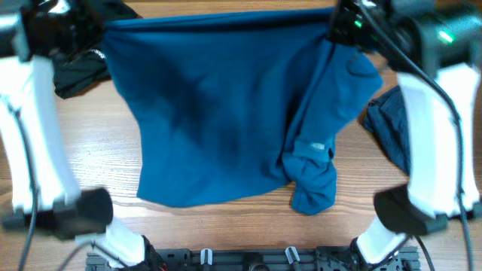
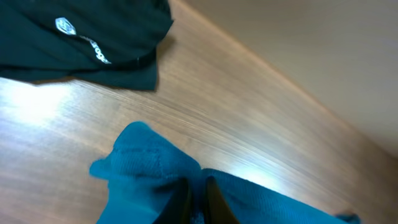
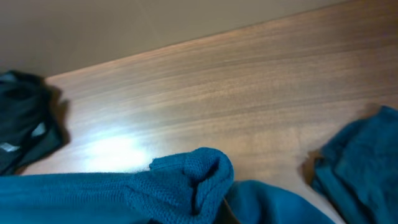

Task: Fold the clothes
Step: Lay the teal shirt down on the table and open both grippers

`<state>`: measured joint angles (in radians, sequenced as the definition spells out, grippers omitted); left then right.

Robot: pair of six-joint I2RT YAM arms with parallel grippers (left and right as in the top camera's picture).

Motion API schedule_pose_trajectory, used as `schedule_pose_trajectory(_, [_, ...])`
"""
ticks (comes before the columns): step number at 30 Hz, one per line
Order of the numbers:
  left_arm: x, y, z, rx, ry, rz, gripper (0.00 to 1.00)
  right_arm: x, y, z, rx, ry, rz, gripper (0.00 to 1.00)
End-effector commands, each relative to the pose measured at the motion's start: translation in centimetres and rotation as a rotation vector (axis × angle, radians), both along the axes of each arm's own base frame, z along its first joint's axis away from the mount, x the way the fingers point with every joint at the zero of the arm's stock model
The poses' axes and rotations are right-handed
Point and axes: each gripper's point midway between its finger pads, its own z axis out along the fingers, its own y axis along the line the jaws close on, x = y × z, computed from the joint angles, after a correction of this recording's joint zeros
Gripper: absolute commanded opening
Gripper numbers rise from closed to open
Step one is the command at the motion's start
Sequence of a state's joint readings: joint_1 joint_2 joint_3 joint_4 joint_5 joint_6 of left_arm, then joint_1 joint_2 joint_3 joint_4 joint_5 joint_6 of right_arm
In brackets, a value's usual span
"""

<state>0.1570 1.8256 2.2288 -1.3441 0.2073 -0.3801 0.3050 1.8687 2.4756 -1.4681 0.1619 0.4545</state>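
A blue T-shirt (image 1: 218, 120) is stretched across the middle of a wooden tabletop (image 1: 226, 226), its far edge drawn into a straight line between two robot arms. The left tool (image 2: 198, 202) is clamped shut on one corner of that edge, where the left wrist view shows a bunch of blue cloth gathered around dark fingers pressed close together. The right tool (image 1: 339, 22) is closed on the opposite corner. In the right wrist view the fabric rises in a crumpled fold at the bottom of the frame, and the fingers themselves are almost hidden. From the held edge the shirt fans out toward the near side of the tabletop, with a twisted, bunched sleeve (image 1: 312, 177) hanging at its lower right. How much of the cloth rests on the wood cannot be told. A darker blue garment (image 1: 392, 124) lies crumpled just beside the shirt on the right, partly behind the right arm. A black garment (image 1: 83, 68) with a small white logo (image 2: 65, 26) lies at the far left corner.
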Motion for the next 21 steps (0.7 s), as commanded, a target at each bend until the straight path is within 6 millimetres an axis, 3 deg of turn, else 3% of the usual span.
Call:
schedule_pose_trajectory(1, [4.2,2.8,-7.0,0.034,0.126,0.077,0.04,4.1,-3.9,-3.0,-0.075,0.013,-0.189,0.04])
schedule_pose_trajectory(7, [8.5,3.3,-14.0,0.004,0.182,0.095,0.04,9.6,-5.6,-9.0,-0.079,0.067,-0.252,0.04])
schedule_pose_trajectory(11, [10.7,3.1,-16.3,0.002,0.166,0.092,0.05,12.3,-6.4,-12.7,-0.09,0.097,-0.266,0.05])
schedule_pose_trajectory(15, [11.6,2.6,-17.0,0.005,0.15,0.081,0.1,13.6,-6.3,-15.8,-0.111,0.135,-0.256,0.08])
schedule_pose_trajectory(17, [11.9,2.5,-17.2,0.005,0.146,0.078,0.31,13.8,-6.3,-16.9,-0.118,0.156,-0.253,0.21])
schedule_pose_trajectory(18, [11.9,2.4,-17.2,0.005,0.147,0.078,0.53,13.8,-6.3,-17.8,-0.124,0.174,-0.252,0.36])
schedule_pose_trajectory(19, [11.9,2.4,-17.2,0.005,0.147,0.077,0.72,13.8,-6.3,-18.2,-0.132,0.184,-0.244,0.45])
schedule_pose_trajectory(21, [11.9,2.4,-17.2,0.005,0.147,0.077,0.96,13.8,-6.3,-18.5,-0.15,0.196,-0.229,0.6])
